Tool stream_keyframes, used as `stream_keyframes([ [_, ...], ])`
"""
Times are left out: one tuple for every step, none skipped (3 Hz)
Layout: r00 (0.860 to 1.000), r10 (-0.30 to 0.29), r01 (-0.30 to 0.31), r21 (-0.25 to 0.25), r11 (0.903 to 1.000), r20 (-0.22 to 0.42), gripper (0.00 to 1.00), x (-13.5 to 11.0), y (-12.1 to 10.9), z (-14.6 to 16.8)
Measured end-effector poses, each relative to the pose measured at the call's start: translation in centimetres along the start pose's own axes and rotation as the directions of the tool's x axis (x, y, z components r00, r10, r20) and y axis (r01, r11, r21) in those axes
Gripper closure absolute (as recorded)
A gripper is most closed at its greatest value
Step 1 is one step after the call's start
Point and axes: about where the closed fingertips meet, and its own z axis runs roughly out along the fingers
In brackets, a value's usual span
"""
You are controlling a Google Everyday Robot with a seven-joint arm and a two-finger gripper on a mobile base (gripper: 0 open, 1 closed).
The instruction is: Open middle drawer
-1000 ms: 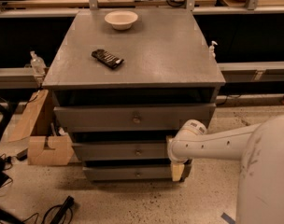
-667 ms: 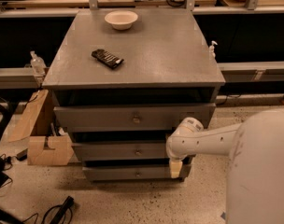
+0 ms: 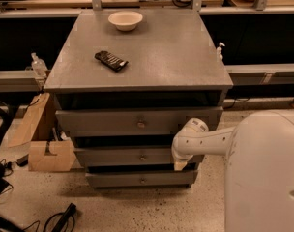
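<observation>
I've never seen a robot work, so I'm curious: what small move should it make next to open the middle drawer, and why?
Probably finish closing the gripper on the right end of the middle drawer's front, then pull. The gripper sits low at that drawer's right end, away from the knob, so it can likely pull on the front's edge instead.

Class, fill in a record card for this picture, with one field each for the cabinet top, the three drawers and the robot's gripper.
cabinet top: grey; holds a pale bowl at the back and a dark flat object nearer the left front
top drawer: tallest front, round knob
middle drawer: knob at centre, no interior showing
bottom drawer: slimmest front, nearest the floor
gripper: at the right end of the middle drawer's front, pointing down; contact cannot be told
</observation>
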Motion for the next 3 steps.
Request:
stream_keyframes([
  [1.000,0.016,-0.016,-0.015,0.9998,-0.005,0.61,0.18,0.25,0.69],
  [1.000,0.020,-0.020,-0.012,0.9997,-0.002,0.85,0.22,0.28,0.58],
  [1.000,0.020,-0.020,-0.012,0.9997,-0.002,1.00,0.20,0.09,-0.04],
])
